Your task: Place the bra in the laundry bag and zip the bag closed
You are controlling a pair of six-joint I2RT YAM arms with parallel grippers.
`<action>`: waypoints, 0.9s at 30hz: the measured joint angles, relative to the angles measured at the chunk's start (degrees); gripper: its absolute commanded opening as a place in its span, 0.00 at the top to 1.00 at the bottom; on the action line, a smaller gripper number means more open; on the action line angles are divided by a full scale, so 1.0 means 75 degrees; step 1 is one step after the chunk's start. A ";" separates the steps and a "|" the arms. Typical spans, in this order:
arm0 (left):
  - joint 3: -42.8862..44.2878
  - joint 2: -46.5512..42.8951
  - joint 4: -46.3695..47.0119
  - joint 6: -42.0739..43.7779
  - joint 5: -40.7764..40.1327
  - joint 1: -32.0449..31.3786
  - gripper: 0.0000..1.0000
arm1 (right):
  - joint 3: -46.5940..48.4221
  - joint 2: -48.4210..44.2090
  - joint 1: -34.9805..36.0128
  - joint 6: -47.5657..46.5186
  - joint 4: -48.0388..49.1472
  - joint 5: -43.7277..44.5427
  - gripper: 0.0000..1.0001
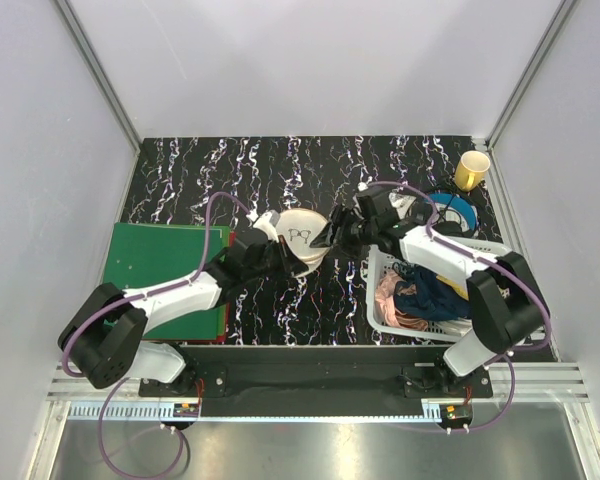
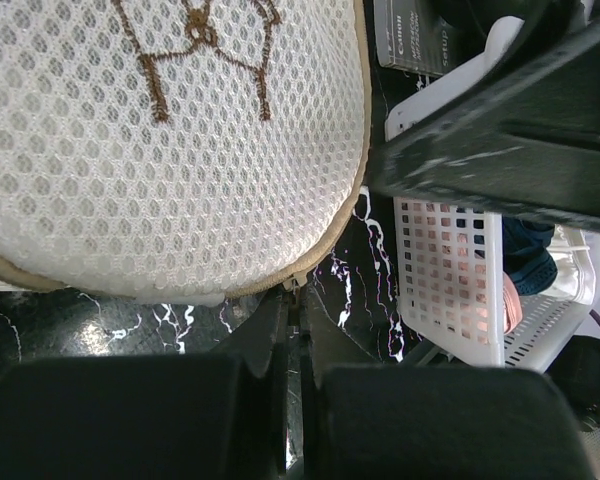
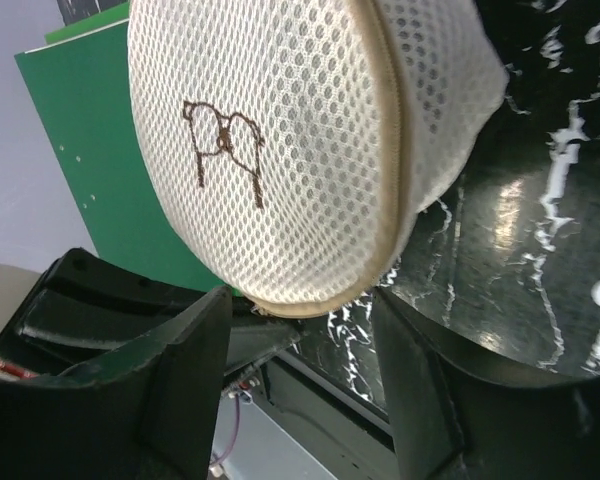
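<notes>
The laundry bag (image 1: 298, 237) is a round cream mesh pouch with a tan zipper rim and a small dark mark on top. It fills the left wrist view (image 2: 170, 150) and shows in the right wrist view (image 3: 280, 150), and its rim looks closed where I can see it. My left gripper (image 1: 283, 258) (image 2: 296, 300) is shut on the zipper pull (image 2: 296, 287) at the bag's near edge. My right gripper (image 1: 330, 238) (image 3: 300, 375) is open, with its fingers (image 3: 180, 380) straddling the bag's right rim. No bra is in sight.
A white lattice basket (image 1: 480, 250) (image 2: 450, 280) holding pink and blue clothes stands at the right. A green board (image 1: 165, 265) (image 3: 80, 170) lies at the left. A yellow cup (image 1: 472, 170) and a blue tape roll (image 1: 453, 212) sit at the back right.
</notes>
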 measured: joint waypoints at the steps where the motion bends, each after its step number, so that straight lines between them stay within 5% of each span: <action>1: 0.0000 -0.0006 0.0003 -0.0006 -0.0003 -0.0020 1.00 | 0.0000 0.0122 0.0099 0.0134 0.0166 -0.0009 0.42; 3: 0.0000 -0.0029 0.0003 -0.0015 -0.0006 -0.0026 1.00 | -0.0003 0.0312 0.0248 0.0318 0.0385 -0.0003 0.53; 6: 0.0000 -0.0082 0.0003 -0.0015 -0.0015 -0.0035 1.00 | -0.0032 0.0443 0.0353 0.0519 0.0560 0.0020 0.54; 9: 0.0000 -0.0149 0.0006 -0.0015 -0.0029 -0.0038 1.00 | -0.0044 0.0446 0.0364 0.0627 0.0676 0.0082 0.80; 10: 0.0000 -0.0166 0.0006 -0.0012 -0.0029 -0.0035 1.00 | -0.0050 0.0446 0.0364 0.0647 0.0717 0.0140 1.00; 23: -0.0175 -0.1003 -0.0766 0.0096 -0.0160 0.0679 1.00 | -0.0111 0.0446 0.0157 0.0574 0.1070 0.0026 1.00; 24: -0.0172 -0.1116 -0.0874 0.0154 -0.0181 0.0679 0.96 | -0.0096 0.0446 0.0166 0.0539 0.1087 -0.0038 0.78; 27: -0.0058 -0.1396 -0.1346 0.0490 -0.0315 0.0685 0.64 | 0.0061 0.0446 0.0169 0.0213 0.0933 -0.0169 0.51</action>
